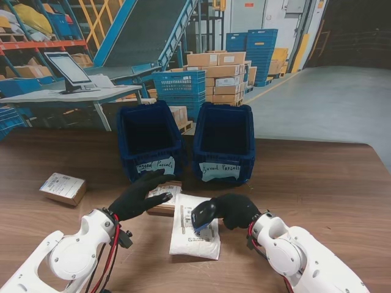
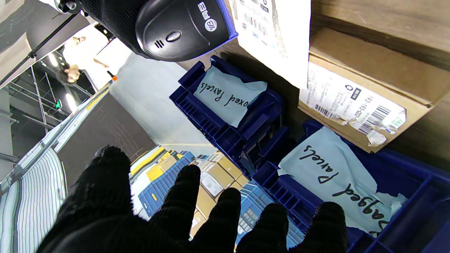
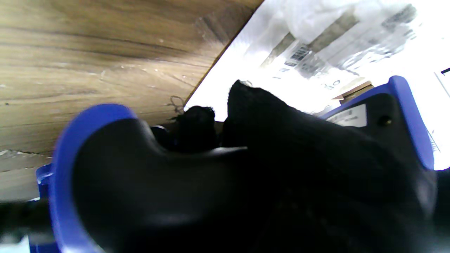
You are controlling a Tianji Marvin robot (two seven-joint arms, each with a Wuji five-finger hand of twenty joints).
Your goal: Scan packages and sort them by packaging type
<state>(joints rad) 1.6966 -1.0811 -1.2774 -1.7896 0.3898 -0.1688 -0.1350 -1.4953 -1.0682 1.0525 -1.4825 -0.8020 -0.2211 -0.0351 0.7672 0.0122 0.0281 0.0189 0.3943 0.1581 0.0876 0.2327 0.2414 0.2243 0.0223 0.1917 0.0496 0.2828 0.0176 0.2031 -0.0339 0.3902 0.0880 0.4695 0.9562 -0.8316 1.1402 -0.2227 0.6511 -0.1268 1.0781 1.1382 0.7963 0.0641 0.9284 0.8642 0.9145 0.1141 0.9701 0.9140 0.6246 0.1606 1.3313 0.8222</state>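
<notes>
Two blue bins [image 1: 224, 142] stand at the table's [image 1: 317, 183] far side. A white bagged parcel [image 1: 194, 235] lies before me, touching a cardboard box [image 1: 166, 205]. Right hand [image 1: 235, 210] clasps a barcode scanner [image 1: 202, 215] over the parcel; left hand [image 1: 139, 195] hovers spread, empty.

The left hand [image 1: 142, 195] reaches forward from the near left, palm down, its gloved fingers [image 2: 182, 196] spread and holding nothing. The right hand [image 1: 232, 210] comes in from the near right, its fingers [image 3: 253, 105] curled tightly around a handle.
</notes>
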